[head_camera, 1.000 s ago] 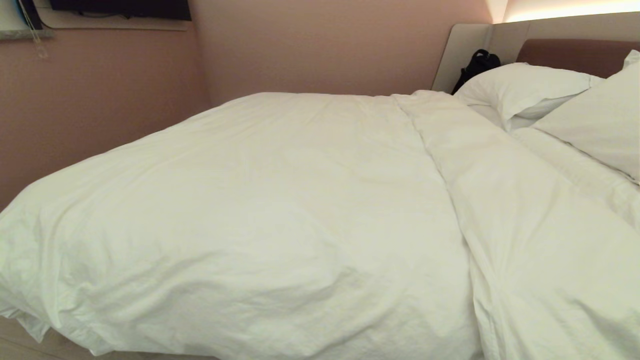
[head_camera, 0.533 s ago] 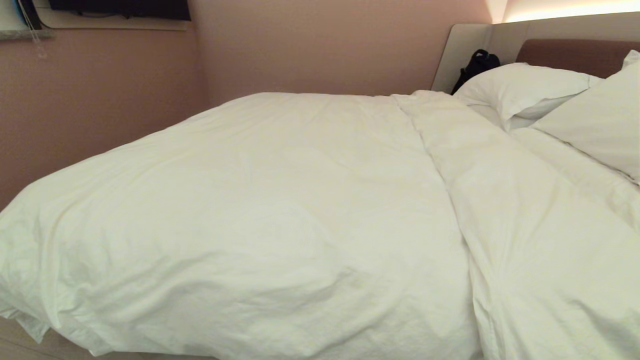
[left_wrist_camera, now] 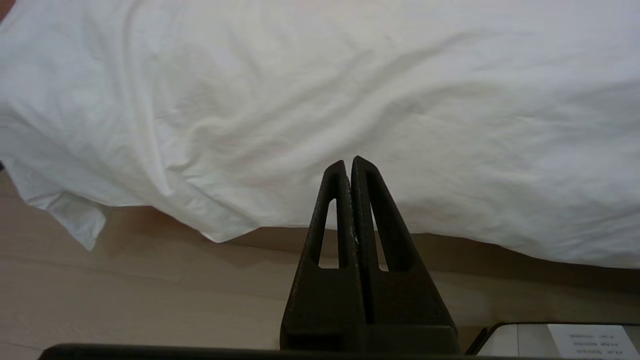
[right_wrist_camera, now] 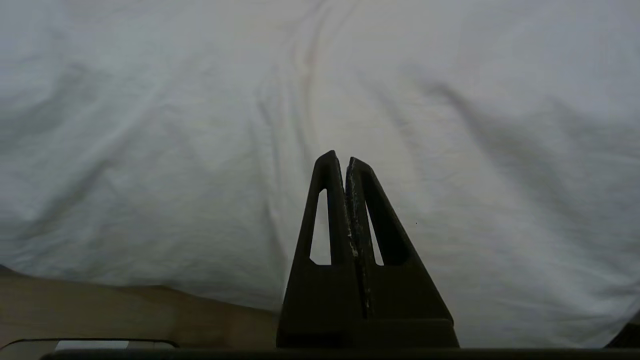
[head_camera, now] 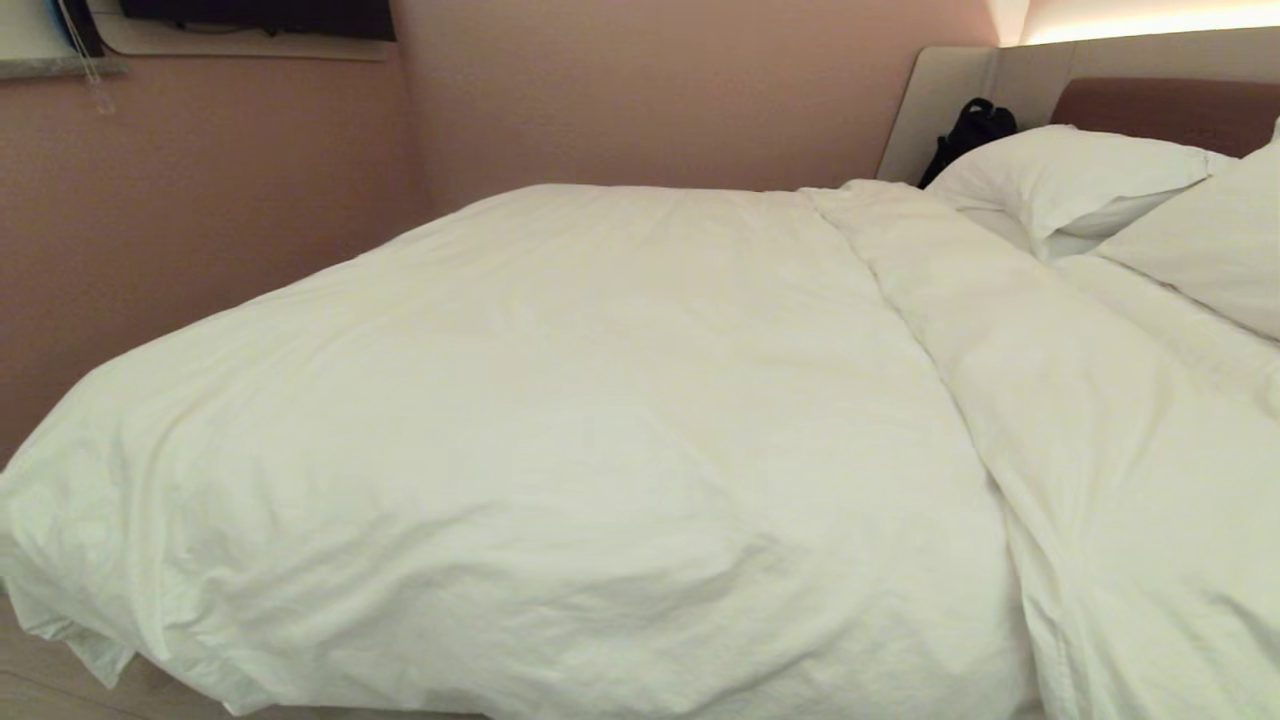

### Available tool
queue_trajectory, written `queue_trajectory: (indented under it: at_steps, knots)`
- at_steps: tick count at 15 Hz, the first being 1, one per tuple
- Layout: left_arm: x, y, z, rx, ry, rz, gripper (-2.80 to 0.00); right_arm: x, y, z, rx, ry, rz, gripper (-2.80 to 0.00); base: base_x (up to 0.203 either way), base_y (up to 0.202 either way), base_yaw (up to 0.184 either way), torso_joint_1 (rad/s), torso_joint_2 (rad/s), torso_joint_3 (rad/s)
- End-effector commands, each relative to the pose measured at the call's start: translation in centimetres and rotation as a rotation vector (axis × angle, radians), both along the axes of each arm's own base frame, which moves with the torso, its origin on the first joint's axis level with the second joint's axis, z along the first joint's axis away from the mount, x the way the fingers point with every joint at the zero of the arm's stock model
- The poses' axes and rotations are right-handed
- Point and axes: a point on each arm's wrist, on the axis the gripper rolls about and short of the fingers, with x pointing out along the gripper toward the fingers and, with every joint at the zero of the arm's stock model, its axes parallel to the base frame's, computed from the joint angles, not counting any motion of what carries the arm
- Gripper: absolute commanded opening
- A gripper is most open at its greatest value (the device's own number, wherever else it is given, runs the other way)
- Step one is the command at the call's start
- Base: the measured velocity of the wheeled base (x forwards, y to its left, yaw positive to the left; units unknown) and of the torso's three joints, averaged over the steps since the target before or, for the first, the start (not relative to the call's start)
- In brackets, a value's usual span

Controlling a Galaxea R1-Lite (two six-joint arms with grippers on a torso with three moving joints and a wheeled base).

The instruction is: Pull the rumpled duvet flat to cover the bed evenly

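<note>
Nearest the cameras, both grippers are being held parked low beside the bed, neither one showing in the head view. The left gripper (left_wrist_camera: 351,161) is being kept with its jaws pressed together on nothing, tips pointing at the hanging near edge of the duvet (left_wrist_camera: 320,100), with wooden floor (left_wrist_camera: 125,280) lying between base and edge. The right gripper (right_wrist_camera: 340,156) is likewise being held shut and empty, aimed at the duvet's overhang a little further toward the head of the bed.

The duvet is being shown draped over the near side of the bed (head_camera: 1160,110), its long axis running from the foot on the robot's left to the headboard on the right. A loose corner (left_wrist_camera: 75,220) is seen drooping at the foot end, on the left gripper's side. Further across, a raised fold (head_camera: 960,330) is being crossed diagonally toward the pillows (head_camera: 1080,170); beyond it the cover appears bunched.

The left arm is judged nearer the drooping corner, the right arm nearer the fold. A dark bag (head_camera: 975,125) is leaning against the headboard panel at the far side.
</note>
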Motion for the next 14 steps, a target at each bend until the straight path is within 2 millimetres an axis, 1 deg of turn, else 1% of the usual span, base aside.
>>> queue_trajectory:
  at_steps: [1,14]
  knots:
    - [0.00,0.00,0.00,0.000,0.000,0.002,-2.80,0.00,0.00,0.00,0.000,0.000,0.000,-2.80,0.000,0.191,0.001,0.003,0.00,0.003]
    - [0.00,0.00,0.02,-0.009,0.001,0.004,-2.80,0.00,0.00,0.00,0.000,0.000,0.000,-2.80,0.000,0.196,0.000,0.005,0.00,0.004]
